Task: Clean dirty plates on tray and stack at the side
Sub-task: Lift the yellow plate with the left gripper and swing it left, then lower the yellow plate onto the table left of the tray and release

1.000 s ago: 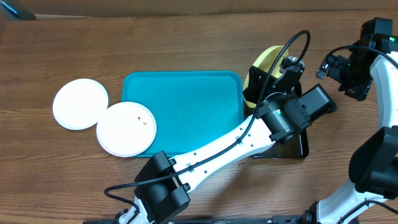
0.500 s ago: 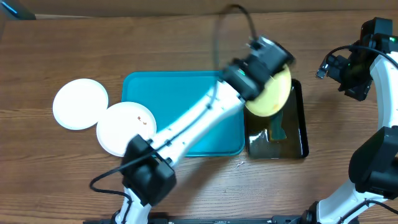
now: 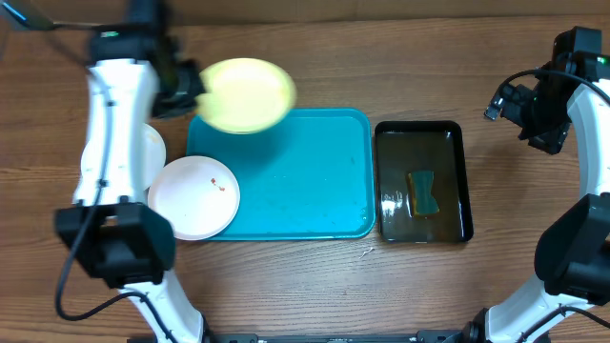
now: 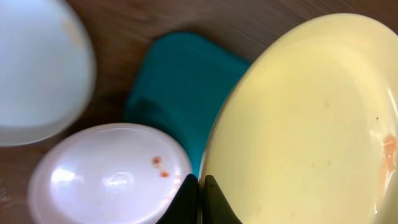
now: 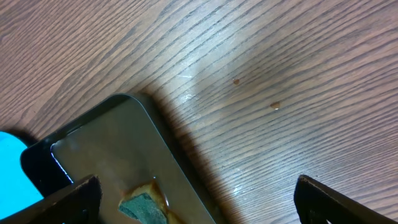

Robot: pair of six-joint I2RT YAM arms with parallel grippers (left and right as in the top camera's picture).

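Near the far-left corner of the bench (image 3: 315, 57), the left pincer (image 4: 199, 190), clamped on the round pale-yellow plate (image 3: 248, 93) over the turquoise rectangular plastic tray (image 3: 286, 176), should set it level on the farther round white plate (image 4: 37, 68); the right pincer (image 5: 199, 199) gapes empty.

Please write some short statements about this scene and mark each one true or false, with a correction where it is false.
1. The left pincer is shut on the pale yellow plate. True.
2. The black tray holds nothing. False: a sponge lies in it.
3. The smeared white plate lies wholly inside the turquoise tray. False: it straddles the tray's left rim.
4. The right pincer is open and holds nothing. True.
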